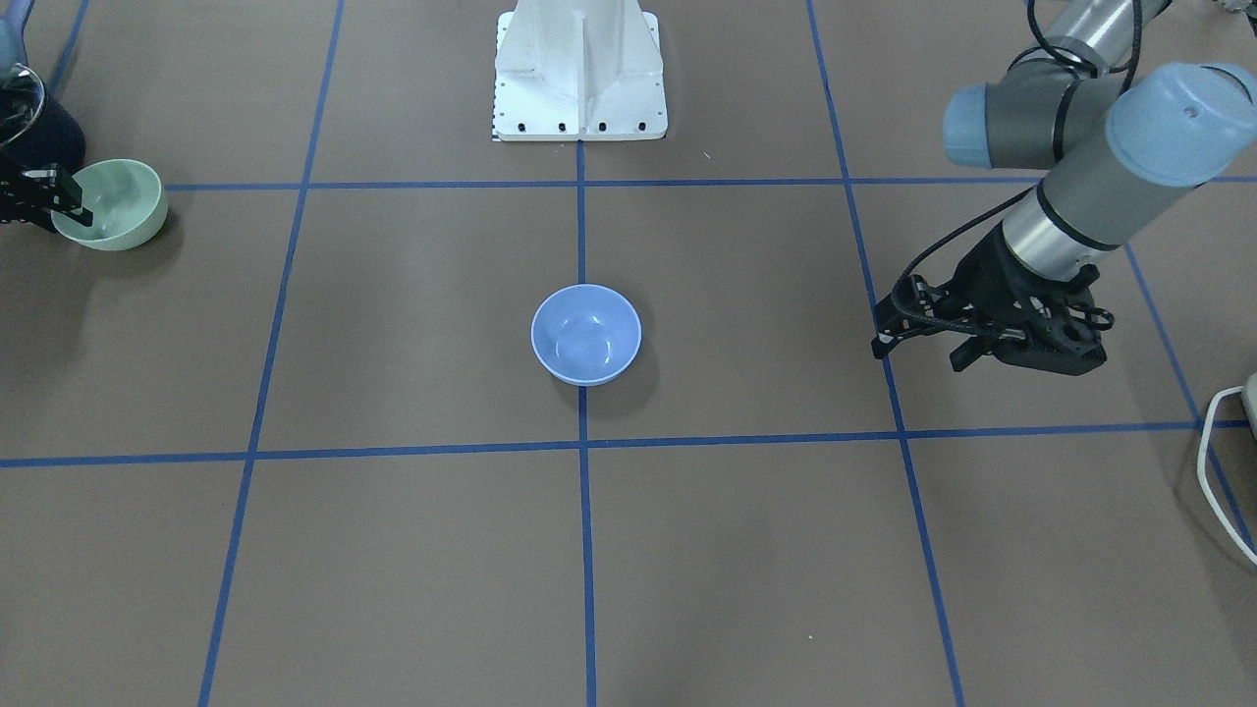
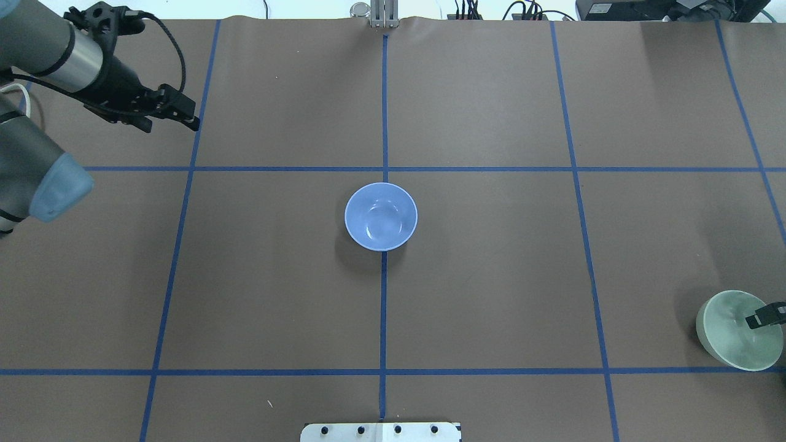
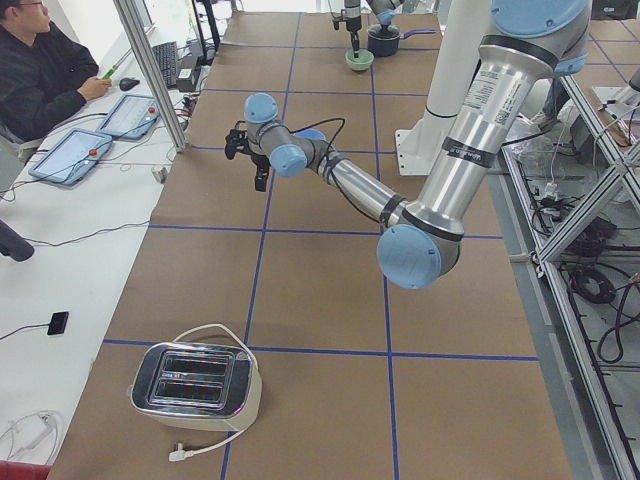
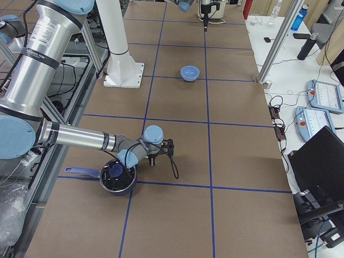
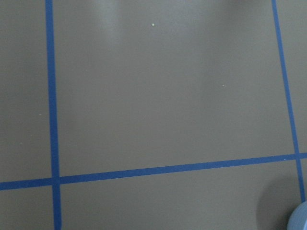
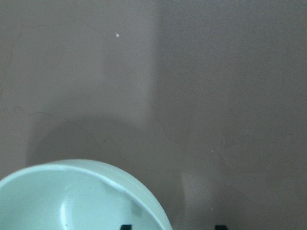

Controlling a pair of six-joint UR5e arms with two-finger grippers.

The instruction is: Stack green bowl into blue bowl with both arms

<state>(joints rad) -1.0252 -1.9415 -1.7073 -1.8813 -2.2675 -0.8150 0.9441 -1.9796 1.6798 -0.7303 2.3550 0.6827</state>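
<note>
Green bowl (image 1: pixel 118 201), right pincer (image 1: pixel 81 212) closing on rim, no tilt seen from front, left pincer (image 1: pixel 915 353) apart

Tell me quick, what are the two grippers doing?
Left gripper: open, holding nothing.
Right gripper: closing on the green bowl's rim.

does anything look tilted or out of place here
Nothing stands out: the green bowl sits flat, with the right gripper straddling its rim, one finger inside. It is not clamped yet. The blue bowl sits upright; the left gripper hangs open, empty.
</note>
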